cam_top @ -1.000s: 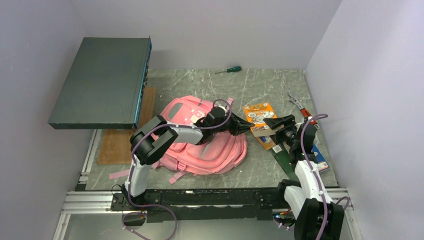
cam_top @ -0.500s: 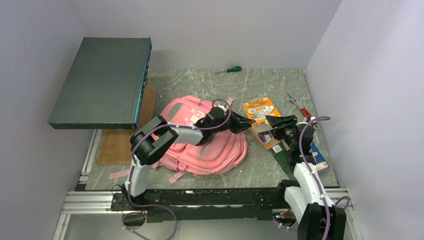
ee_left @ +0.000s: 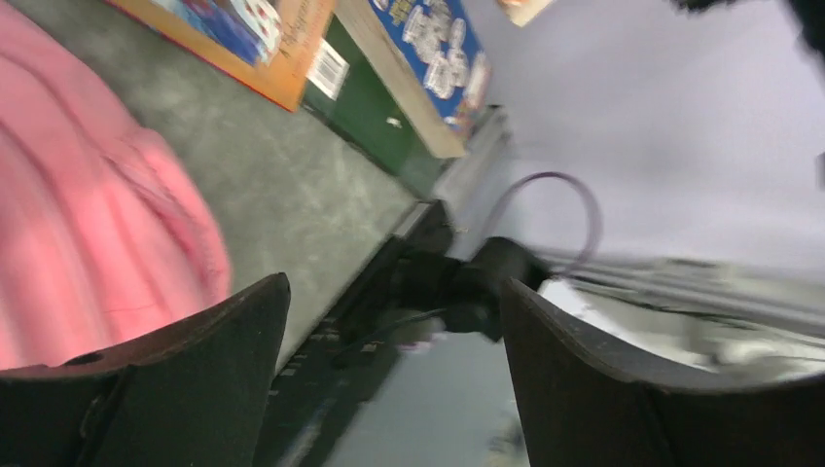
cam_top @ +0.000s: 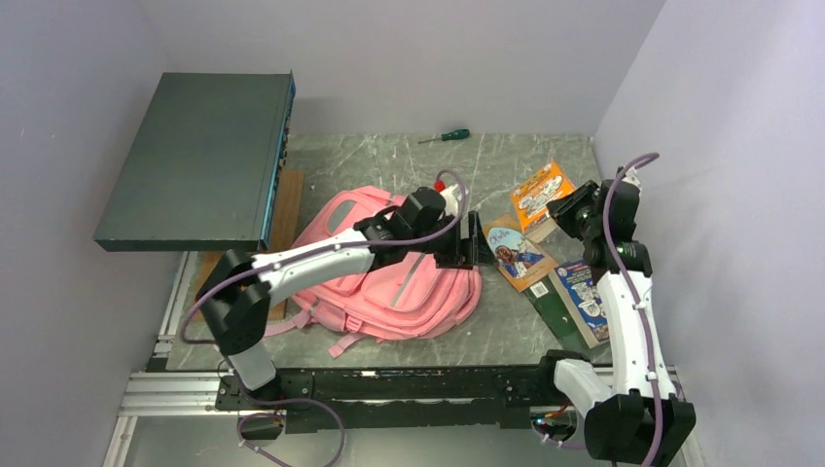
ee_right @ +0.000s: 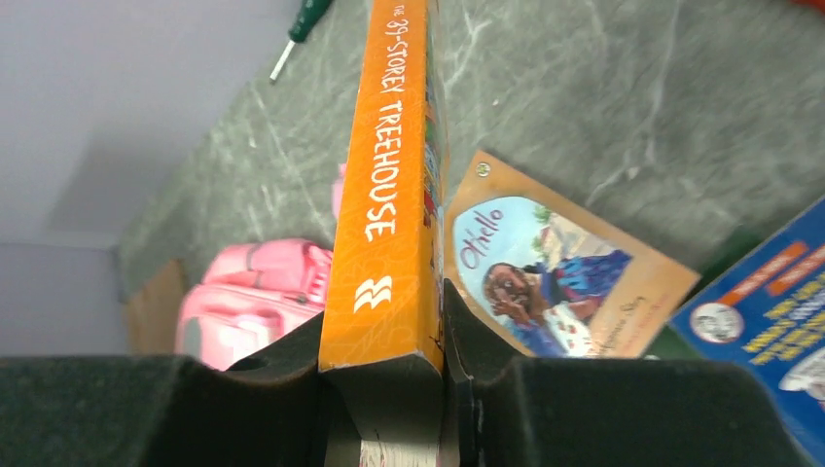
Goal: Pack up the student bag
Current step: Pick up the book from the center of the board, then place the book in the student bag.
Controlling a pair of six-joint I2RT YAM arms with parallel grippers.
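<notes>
On the green marbled table (cam_top: 506, 156), the student bag (cam_top: 389, 282) lies flat near the middle. Its grey-trimmed pockets face up and its pink straps trail toward the near edge. Your left arm reaches across the top of it, and the left gripper (cam_top: 475, 243) sits at the bag's right-hand edge. Its jaws are spread wide with nothing between them. In the left wrist view the two dark fingers (ee_left: 165, 389) stand well apart, with the frame rail and part of your right arm's base showing in the gap. You cannot tell from these views whether that gripper is touching the fabric.

Your right gripper (ee_right: 384, 389) is raised at the back right of the table, clamped on the orange book (ee_right: 389, 195). The book is held edge-on with its spine toward the wrist camera, and the title reads "The 39-Storey Treehouse". Its near end is pinched between the two pads, and the book is clear of the table.

Below it, the Othello book (cam_top: 516, 255) lies flat just beside the bag's right edge — near it, but apart. To its right lies the blue book (cam_top: 584, 292), overlapping a green book (cam_top: 559, 319) that runs toward the near edge. A green-handled screwdriver (cam_top: 446, 136) lies by the back wall. On the left, a dark grey panel (cam_top: 195, 161) hangs tilted over a wooden board (cam_top: 289, 199).
</notes>
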